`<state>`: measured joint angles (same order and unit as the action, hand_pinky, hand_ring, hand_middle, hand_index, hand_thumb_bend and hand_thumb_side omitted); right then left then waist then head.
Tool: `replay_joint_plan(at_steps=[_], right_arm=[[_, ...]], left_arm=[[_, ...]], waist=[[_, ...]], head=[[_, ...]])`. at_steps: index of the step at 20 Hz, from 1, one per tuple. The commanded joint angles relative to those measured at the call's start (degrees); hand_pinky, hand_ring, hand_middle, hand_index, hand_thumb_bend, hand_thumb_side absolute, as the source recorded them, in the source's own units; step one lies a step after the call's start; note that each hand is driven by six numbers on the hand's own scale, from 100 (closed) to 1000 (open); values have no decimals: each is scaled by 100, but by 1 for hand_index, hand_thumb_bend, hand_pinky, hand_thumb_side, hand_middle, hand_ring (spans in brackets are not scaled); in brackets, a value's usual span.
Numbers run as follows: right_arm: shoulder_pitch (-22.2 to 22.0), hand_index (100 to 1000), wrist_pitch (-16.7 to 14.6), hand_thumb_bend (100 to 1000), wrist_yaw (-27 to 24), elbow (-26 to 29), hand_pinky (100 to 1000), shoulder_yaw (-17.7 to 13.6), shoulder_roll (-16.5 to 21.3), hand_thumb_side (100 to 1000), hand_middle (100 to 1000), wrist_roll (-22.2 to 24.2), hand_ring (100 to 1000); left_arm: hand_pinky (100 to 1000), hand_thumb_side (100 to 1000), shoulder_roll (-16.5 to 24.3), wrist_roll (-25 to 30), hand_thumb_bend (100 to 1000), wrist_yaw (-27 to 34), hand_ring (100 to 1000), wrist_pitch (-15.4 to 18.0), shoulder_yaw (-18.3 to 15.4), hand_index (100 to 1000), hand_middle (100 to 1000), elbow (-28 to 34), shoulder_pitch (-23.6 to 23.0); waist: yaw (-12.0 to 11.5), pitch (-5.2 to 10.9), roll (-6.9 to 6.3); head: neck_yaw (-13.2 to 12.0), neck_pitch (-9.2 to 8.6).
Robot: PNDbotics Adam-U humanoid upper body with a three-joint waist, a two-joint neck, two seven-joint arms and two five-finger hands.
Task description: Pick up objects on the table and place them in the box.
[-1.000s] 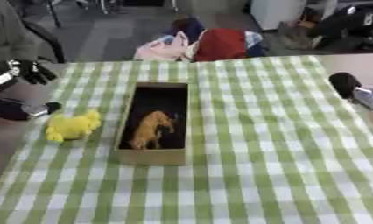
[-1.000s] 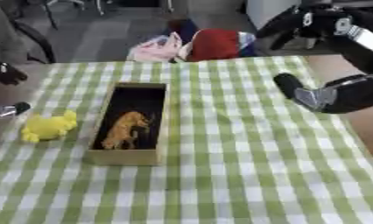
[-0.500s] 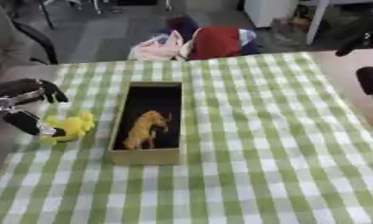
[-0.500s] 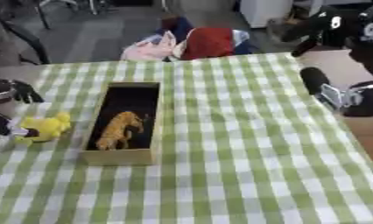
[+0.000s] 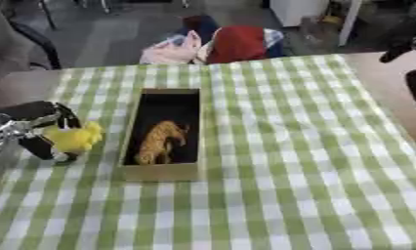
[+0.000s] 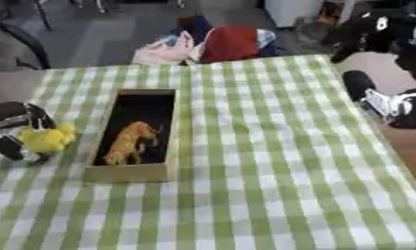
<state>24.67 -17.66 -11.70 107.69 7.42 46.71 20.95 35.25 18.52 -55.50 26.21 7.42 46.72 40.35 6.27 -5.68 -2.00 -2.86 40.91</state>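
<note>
While the near stretch of the green-checked table point(image 5: 271, 195) lies bare, the left hand point(image 5: 36, 129) at nine o'clock has its fingers curled round the yellow toy point(image 5: 74, 137), which sits on the cloth just beside the box point(image 5: 160, 171). That toy looks soft and light, likely to squash a little, so taking it across its plump middle seems best. Inside the box at centre lies an orange animal figure point(image 5: 160, 142). Farther off, at two o'clock past the table edge, the right hand point(image 6: 391, 100) shows only partly; I cannot tell its fingers' state.
</note>
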Motion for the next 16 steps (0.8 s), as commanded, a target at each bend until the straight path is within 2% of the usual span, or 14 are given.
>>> replay_joint_plan(at_steps=[1, 3, 11, 16], right_arm=[[34, 846, 27, 100, -30, 1, 691, -89, 100, 346, 745, -10, 826], [15, 846, 37, 100, -24, -21, 690, -96, 91, 349, 743, -18, 826], [10, 843, 69, 100, -31, -65, 689, -63, 50, 371, 739, 6, 825], [108, 842, 89, 100, -89, -50, 689, 21, 2, 387, 738, 83, 824]], left_arm=[[593, 100, 107, -221, 218, -52, 555, -17, -94, 678, 543, -45, 77], [563, 116, 118, -290, 100, 127, 515, -14, -145, 630, 498, 19, 80], [561, 124, 101, -314, 100, 1187, 495, -200, -151, 608, 470, 872, 510], [572, 119, -250, -418, 100, 1270, 499, -194, 8, 611, 473, 943, 946]], waist=[[7, 58, 3], [6, 60, 2], [39, 72, 10], [199, 66, 4]], head=[[9, 43], [14, 44], [7, 36], [-88, 8]])
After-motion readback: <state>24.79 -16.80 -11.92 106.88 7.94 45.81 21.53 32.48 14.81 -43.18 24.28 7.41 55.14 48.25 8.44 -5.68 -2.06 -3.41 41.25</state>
